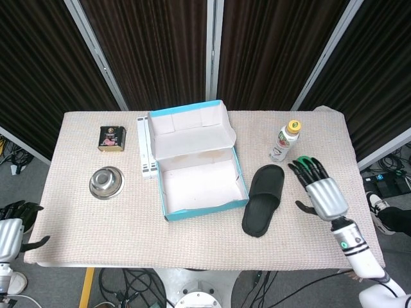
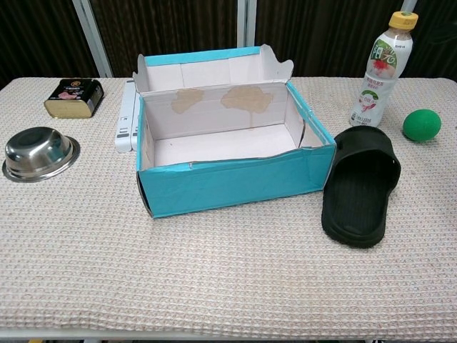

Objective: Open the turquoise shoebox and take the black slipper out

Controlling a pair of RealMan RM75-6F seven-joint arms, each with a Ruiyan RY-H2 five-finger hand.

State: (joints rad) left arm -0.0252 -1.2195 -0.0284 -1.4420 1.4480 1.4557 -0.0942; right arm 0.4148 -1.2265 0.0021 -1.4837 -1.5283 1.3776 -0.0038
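Observation:
The turquoise shoebox (image 1: 168, 210) (image 2: 235, 182) stands open at mid-table, lid tipped back, its inside empty. A black slipper (image 1: 263, 199) (image 2: 360, 186) lies flat on the cloth just right of the box, sole down. My right hand (image 1: 319, 189) hovers to the right of the slipper, fingers spread, holding nothing; the chest view does not show it. My left hand (image 1: 11, 224) hangs off the table's front left corner, fingers apart and empty.
A drink bottle (image 1: 284, 141) (image 2: 380, 71) stands behind the slipper, a green ball (image 2: 421, 124) beside it. A steel bowl (image 1: 106, 181) (image 2: 39, 151), a dark tin (image 1: 112, 137) (image 2: 73, 97) and a white strip (image 1: 146, 151) (image 2: 127, 118) lie left of the box.

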